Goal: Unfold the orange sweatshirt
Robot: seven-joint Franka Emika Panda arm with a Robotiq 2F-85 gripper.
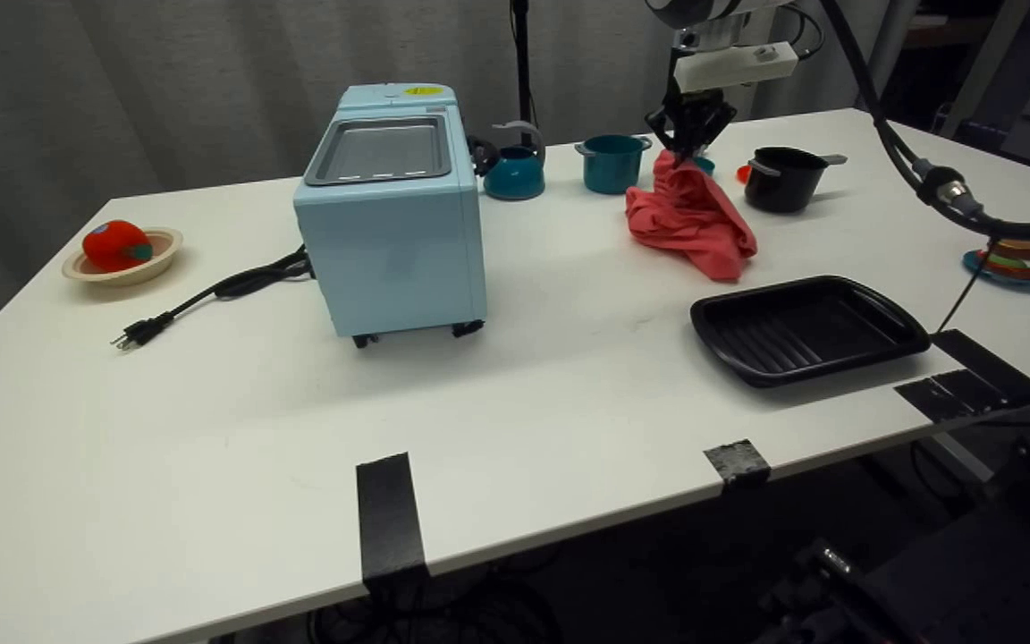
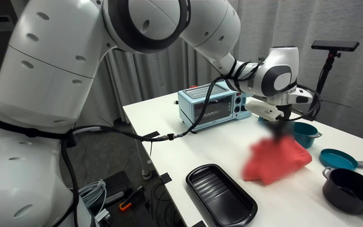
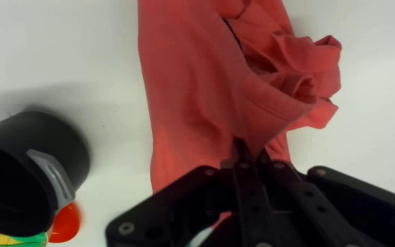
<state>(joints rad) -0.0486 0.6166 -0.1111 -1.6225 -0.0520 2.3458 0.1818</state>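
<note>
The sweatshirt shows as a bunched coral-red cloth (image 1: pixel 694 219) on the white table, and it is also in the other exterior picture (image 2: pixel 300 155), where part of it is blurred. In the wrist view the cloth (image 3: pixel 187 79) fills the middle, with loose folds and an open hem on the right. My gripper (image 1: pixel 683 154) is above the cloth's far end, pointing down. In the wrist view the gripper (image 3: pixel 251 151) is shut on a pinched peak of cloth, which is raised between the fingertips. The rest of the cloth drapes down and lies crumpled on the table.
A black pan (image 1: pixel 810 329) lies nearer the table's front edge. A black pot (image 1: pixel 785 179), a teal pot (image 1: pixel 613 164), and a teal kettle (image 1: pixel 515 173) stand near the cloth. A blue toaster oven (image 1: pixel 394 241) and a teal skillet (image 2: pixel 338 159) are also on the table (image 1: pixel 238 465).
</note>
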